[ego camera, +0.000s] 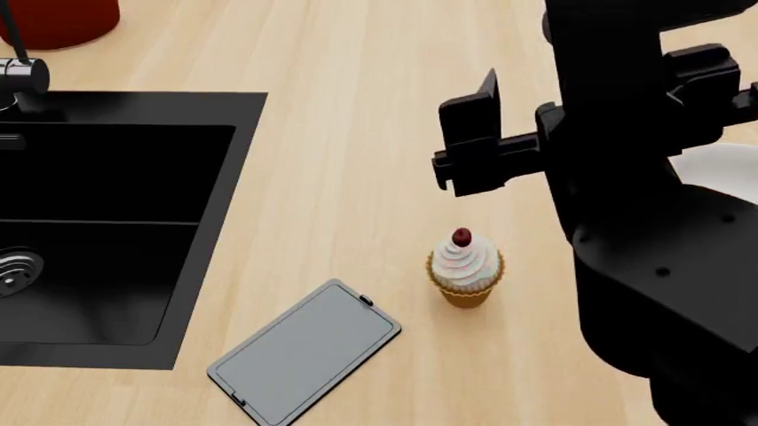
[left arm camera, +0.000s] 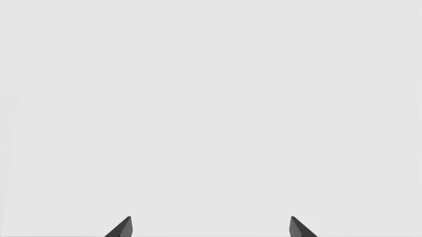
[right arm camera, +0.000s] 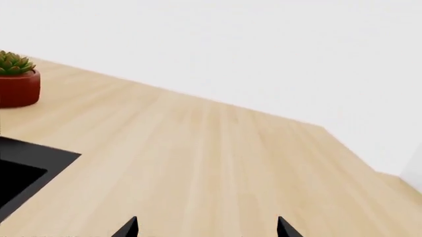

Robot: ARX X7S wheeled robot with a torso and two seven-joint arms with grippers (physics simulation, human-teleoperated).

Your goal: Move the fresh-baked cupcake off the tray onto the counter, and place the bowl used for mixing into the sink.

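Head view: cupcake [ego camera: 464,269] upright on worktop [ego camera: 355,160], just beside empty tray [ego camera: 305,351].
Right gripper [ego camera: 468,133] above, jaws spread, holding nothing; left jaws spread too; sink [ego camera: 113,222] left; bowl [ego camera: 722,169] mostly hidden.

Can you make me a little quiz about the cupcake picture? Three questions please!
1. True or false: the cupcake sits on the tray.
2. What tops the cupcake? A) a cherry B) a candle C) a strawberry
3. Fill in: the sink is the colour ____.

Key:
1. False. It stands on the counter, beside the tray.
2. A.
3. Black.
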